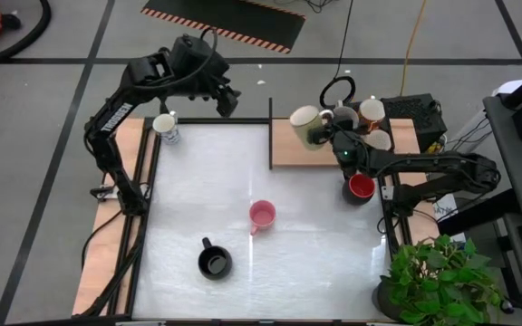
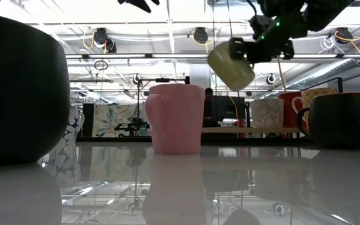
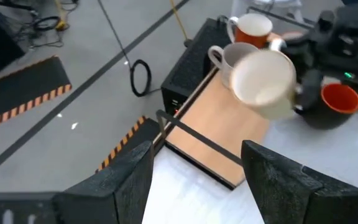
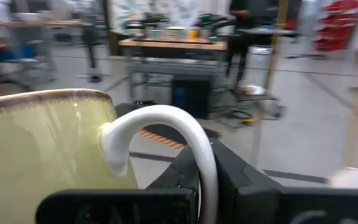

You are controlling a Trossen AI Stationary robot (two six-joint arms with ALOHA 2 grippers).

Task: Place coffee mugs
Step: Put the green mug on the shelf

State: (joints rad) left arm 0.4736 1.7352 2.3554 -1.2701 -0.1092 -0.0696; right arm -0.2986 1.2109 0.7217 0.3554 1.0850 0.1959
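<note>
My right gripper is shut on a cream mug, held in the air over the left end of the wooden board at the far right. In the low view this mug hangs tilted, well above the table. My left gripper stands open and empty, high over the table's far edge. A pink mug and a black mug stand upright on the white table. A white mug with blue marks stands at the table's far left corner. My right gripper pinches the cream mug's white loop handle between its two fingers. The fingers lie about level and come from the table's right side. The mug is lifted clear and tipped, its mouth turned toward the table's left and far side.
Several mugs crowd the right end of the far-right board, just behind the held mug. A dark mug with a red inside stands near the table's right edge. A thin black rail borders that board. A potted plant sits at the near right.
</note>
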